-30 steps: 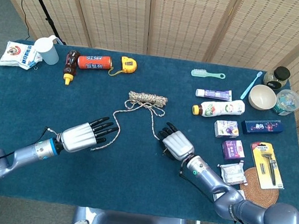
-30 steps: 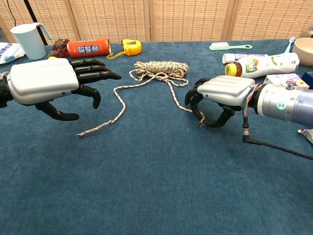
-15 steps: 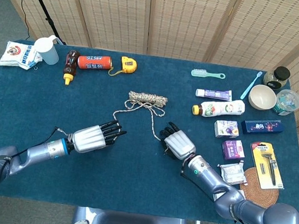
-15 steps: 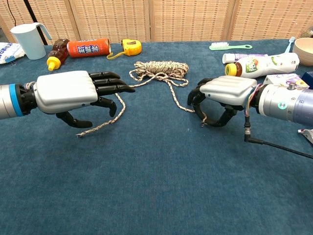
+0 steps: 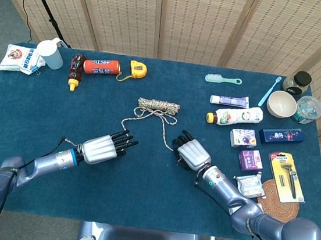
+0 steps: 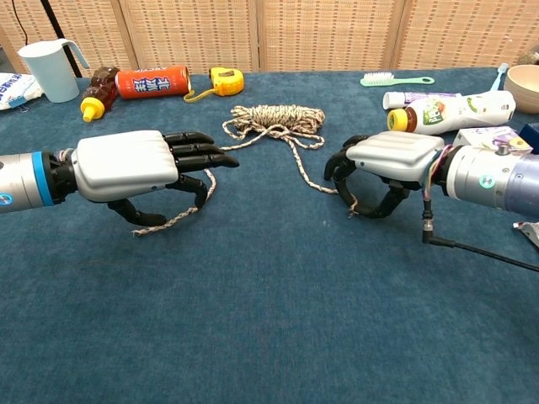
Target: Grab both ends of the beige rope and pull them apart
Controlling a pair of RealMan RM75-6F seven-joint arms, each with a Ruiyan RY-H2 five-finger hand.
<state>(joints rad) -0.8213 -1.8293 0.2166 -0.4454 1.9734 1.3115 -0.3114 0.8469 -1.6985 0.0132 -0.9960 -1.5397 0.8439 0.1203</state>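
1. Rope (image 6: 275,118): its bundle lies at upper centre of the table (image 6: 269,320), with two loose tails running down toward the hands.
2. Right hand (image 6: 383,172), at right of centre, is clenched around the end of the right tail, just as it was a second ago; that end looks secured.
3. Left hand (image 6: 139,168), at left of centre, has slid in over the left tail since a second ago. Its fingers (image 6: 202,151) are stretched out above the strand and the thumb is curled beneath; it grasps nothing yet.
4. Left tail end (image 6: 147,227) still lies on the table below that hand.
5. My reading: the left hand's grasp comes next, and pulling apart cannot start before it.
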